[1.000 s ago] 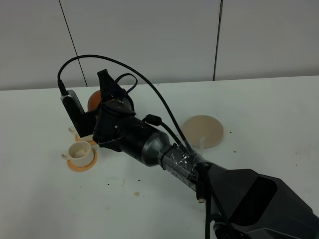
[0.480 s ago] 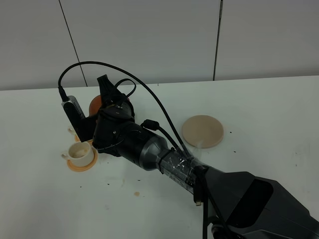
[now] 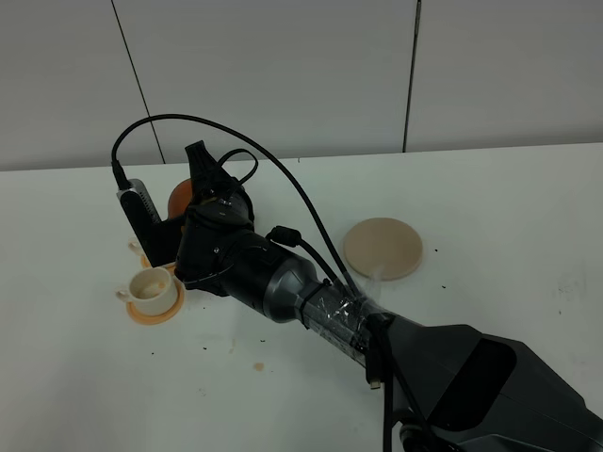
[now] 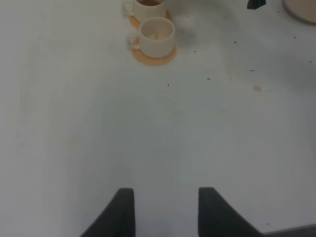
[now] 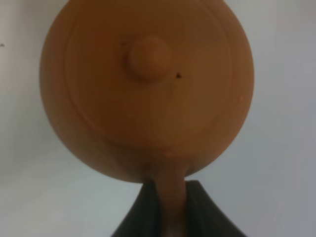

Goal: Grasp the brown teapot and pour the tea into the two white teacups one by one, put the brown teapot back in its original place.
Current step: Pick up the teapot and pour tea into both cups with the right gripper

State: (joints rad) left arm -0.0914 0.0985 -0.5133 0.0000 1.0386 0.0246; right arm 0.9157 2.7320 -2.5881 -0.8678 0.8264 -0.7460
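Over on the left, the left claw (image 4: 165,212) hangs released above bare white worktop (image 3: 75,386), its two dark fingers apart with nothing between them. Well ahead of it stand the two white teacups, one just behind the other.

The near teacup (image 3: 151,288) sits on an orange saucer (image 3: 156,314), its small handle turned to the left in the high view. Its inside looks pale. The far teacup (image 4: 143,7) also rests on an orange disc. From the left wrist camera it shows brownish tea inside, while from the high camera it is mostly hidden behind the right arm's wrist camera.

Just beyond and to the right of the far teacup, the brown teapot (image 5: 148,89) is held off the worktop. The right wrist camera looks straight onto its round lid and small knob (image 5: 148,57). How far the pot leans cannot be told. The right claw (image 5: 168,195) is clenched on the teapot's loop handle, a dark finger pressed against each side.

From there the thick black right arm (image 3: 283,282) runs diagonally down to the lower right, cables looping over it. A small tan stain (image 3: 257,365) and a few dark specks mark the worktop in front of it.

Right of the arm lies the round beige coaster (image 3: 382,248), flat and bare, well apart from the teapot.
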